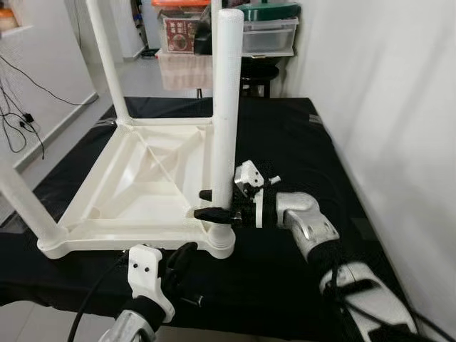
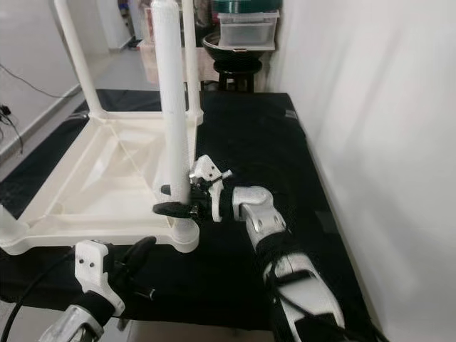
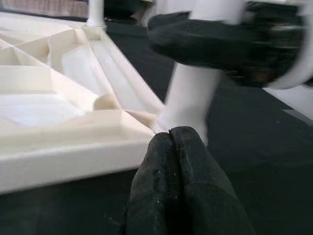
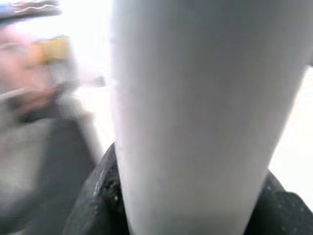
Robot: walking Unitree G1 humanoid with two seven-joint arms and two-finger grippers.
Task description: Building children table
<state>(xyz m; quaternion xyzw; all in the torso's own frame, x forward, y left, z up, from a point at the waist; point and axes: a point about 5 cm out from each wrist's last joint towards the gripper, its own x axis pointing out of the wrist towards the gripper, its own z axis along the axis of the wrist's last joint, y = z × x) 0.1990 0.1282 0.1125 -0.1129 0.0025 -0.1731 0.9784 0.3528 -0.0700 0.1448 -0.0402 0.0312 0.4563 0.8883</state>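
Because the tabletop (image 1: 135, 178) lies upside down on the black mat (image 1: 285, 142), the right gripper (image 1: 214, 204) clamps the near leg (image 1: 226, 107) low, probably seating it; the left gripper (image 3: 176, 161), fingers pressed together, waits by that corner.

Black-covered surface (image 1: 285, 142) carries upturned white table (image 1: 142, 178).

— How does the right arm sit?
— Reaching forward and bent inward at the wrist, its right claw (image 1: 214, 204) with one black finger on each side of the upright white leg (image 1: 226, 107), clamped.
— And the left?
— Low and near, left claw (image 1: 178, 263) fingers pressed together, holding nothing.
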